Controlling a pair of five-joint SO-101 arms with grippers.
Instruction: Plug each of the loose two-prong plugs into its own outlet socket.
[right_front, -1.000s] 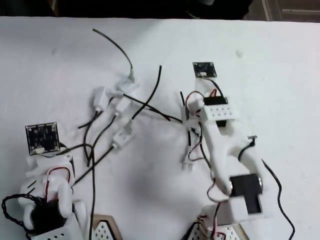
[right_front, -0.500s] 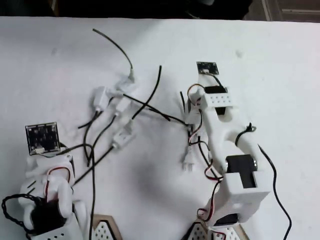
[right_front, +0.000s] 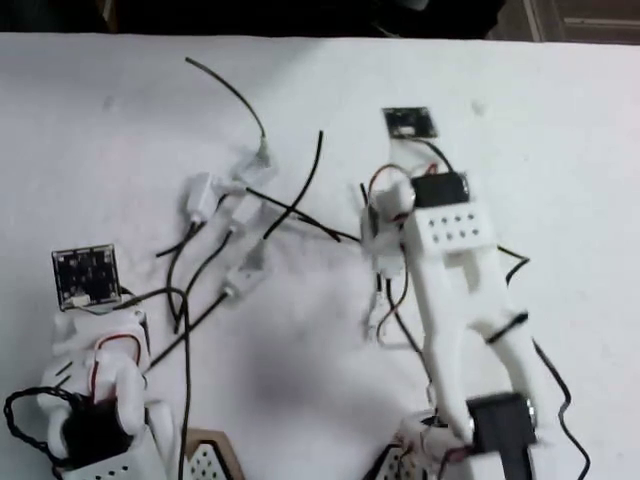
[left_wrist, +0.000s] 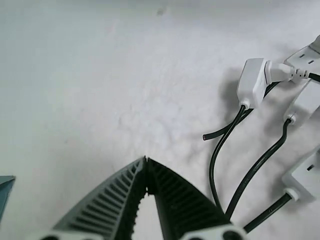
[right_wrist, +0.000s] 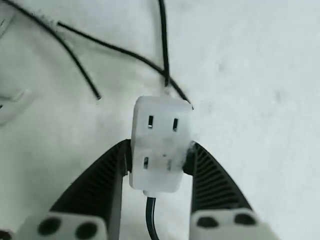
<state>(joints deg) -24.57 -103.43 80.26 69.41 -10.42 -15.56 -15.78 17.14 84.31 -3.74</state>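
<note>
My right gripper (right_wrist: 160, 146) is shut on a white outlet socket (right_wrist: 161, 125), its two fingers pressing the block's sides, with slots facing the camera and a black cord trailing out. From above, that socket (right_front: 383, 240) lies mid-table under the right arm. A loose two-prong plug (right_front: 375, 326) lies nearer the front edge, beside the arm. More white plugs and sockets (right_front: 200, 196) (right_front: 245, 272) with black cords lie to the left. My left gripper (left_wrist: 146, 165) is shut on nothing, low over bare table; a white plug (left_wrist: 251, 82) lies off to its side.
Black cords (right_front: 300, 190) cross the table's middle between the two arms. The left arm (right_front: 95, 385) sits folded at the front left corner. The table (right_front: 560, 150) is white, with a dark edge along the back.
The right arm has changed pose: its elbow section swung toward the front edge and the wrist rose, while its gripper stayed at the socket. The left arm has not moved.
</note>
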